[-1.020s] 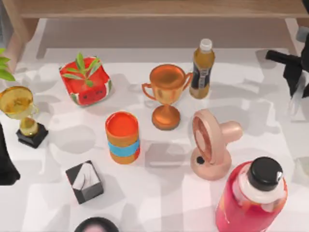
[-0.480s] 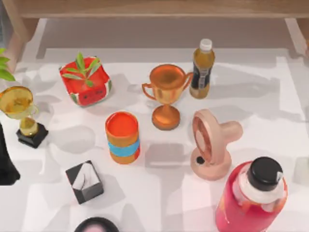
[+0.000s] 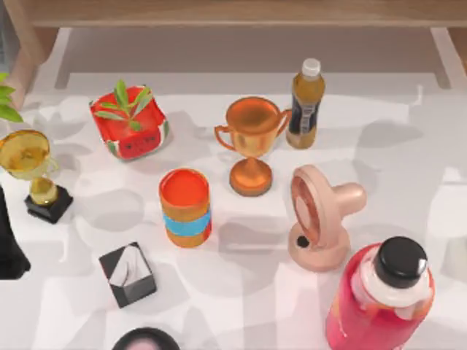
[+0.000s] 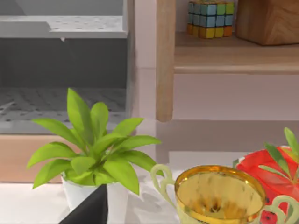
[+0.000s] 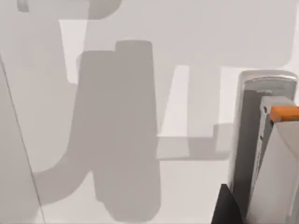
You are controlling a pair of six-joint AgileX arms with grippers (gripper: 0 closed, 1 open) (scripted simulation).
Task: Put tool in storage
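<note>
Many objects crowd the white table (image 3: 241, 306) in the top view. A copper trophy (image 3: 252, 142) stands near the centre, and an amber bottle (image 3: 304, 102) stands at 1 o'clock from it. An orange can (image 3: 185, 208) with a blue band is at 7 o'clock from the trophy, and a pink ring-shaped fan (image 3: 317, 219) is at 4 o'clock. A wooden shelf (image 3: 241, 13) runs along the table's 12 o'clock edge.

The left arm (image 3: 9, 248) rests parked at the 9 o'clock edge beside a gold trophy (image 3: 33, 171). Whether its hand is released or clenched cannot be told.

In the right wrist view, the tool (image 5: 266, 149), a slim grey-and-white bar with an orange tab, sits very close to the camera over bare white surface. A black part (image 5: 228, 207) adjoins it. Whether the right gripper is grasping the tool cannot be told.
</note>
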